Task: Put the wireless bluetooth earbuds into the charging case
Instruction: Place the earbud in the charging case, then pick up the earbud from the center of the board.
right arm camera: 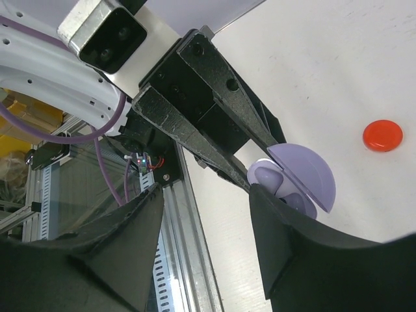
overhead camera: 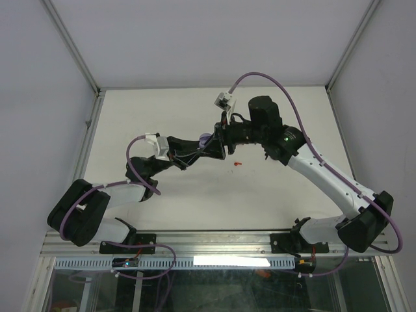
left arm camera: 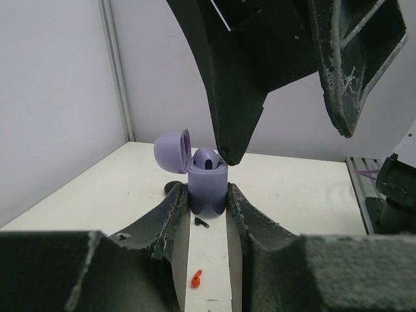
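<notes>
your left gripper (left arm camera: 208, 203) is squeezed shut on the lilac charging case (left arm camera: 208, 185). the case stands mouth up with its lid flipped open. your right gripper (left arm camera: 286, 146) hangs just above it, jaws apart and holding nothing you can see, one tip at the mouth. a lilac earbud (left arm camera: 207, 158) pokes out the top. how deep it sits is hidden. a black earbud (left arm camera: 201, 221) lies on the table below.

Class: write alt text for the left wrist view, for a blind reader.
The left tool grips an upright lilac charging case, lid open, a lilac earbud inside. The right tool hangs above; a black earbud and red earbud lie below.
</notes>
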Tool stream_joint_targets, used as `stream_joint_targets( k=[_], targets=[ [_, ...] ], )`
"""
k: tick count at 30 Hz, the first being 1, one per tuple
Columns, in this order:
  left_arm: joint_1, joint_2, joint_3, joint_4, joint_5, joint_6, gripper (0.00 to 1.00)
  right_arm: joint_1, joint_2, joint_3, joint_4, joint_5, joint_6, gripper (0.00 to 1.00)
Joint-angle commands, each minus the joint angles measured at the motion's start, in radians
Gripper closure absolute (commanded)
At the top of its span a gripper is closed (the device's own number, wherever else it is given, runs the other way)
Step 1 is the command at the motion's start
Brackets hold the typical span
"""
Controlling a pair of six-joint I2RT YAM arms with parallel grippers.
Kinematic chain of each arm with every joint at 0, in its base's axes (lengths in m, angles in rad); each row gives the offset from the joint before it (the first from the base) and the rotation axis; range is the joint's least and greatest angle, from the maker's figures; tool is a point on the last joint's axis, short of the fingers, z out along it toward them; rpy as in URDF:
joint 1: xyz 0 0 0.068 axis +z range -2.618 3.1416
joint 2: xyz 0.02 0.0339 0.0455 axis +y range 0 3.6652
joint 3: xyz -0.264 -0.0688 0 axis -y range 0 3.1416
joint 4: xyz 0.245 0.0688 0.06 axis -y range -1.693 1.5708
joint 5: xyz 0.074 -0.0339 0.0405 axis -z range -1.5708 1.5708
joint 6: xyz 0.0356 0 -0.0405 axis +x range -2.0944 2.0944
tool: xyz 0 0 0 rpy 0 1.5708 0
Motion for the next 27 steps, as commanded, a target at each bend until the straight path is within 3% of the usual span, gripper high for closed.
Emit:
stream_joint_targets(
  k=[1,6,10,17,27],
  targets=[
    [-0.013,-0.015,-0.005,0.282,-0.021,0.039,1.0,0.006,-0.017,0.03,0.063,0.002,0.022,0.42],
    [-0.009,-0.04,-0.057,0.272,-0.154,0.055,1.0,0.005,-0.048,0.04,-0.005,0.079,-0.042,0.4],
    [-0.001,-0.095,-0.09,0.154,-0.214,0.075,1.0,-0.009,-0.047,0.055,-0.069,0.194,-0.083,0.4],
    [0.023,-0.341,-0.104,-0.291,-0.303,0.17,1.0,-0.061,0.054,0.101,-0.179,0.519,-0.101,0.39],
    [0.071,-0.581,-0.044,-0.819,-0.318,0.308,1.0,-0.162,0.294,0.153,-0.21,0.803,-0.087,0.41]
  ],
)
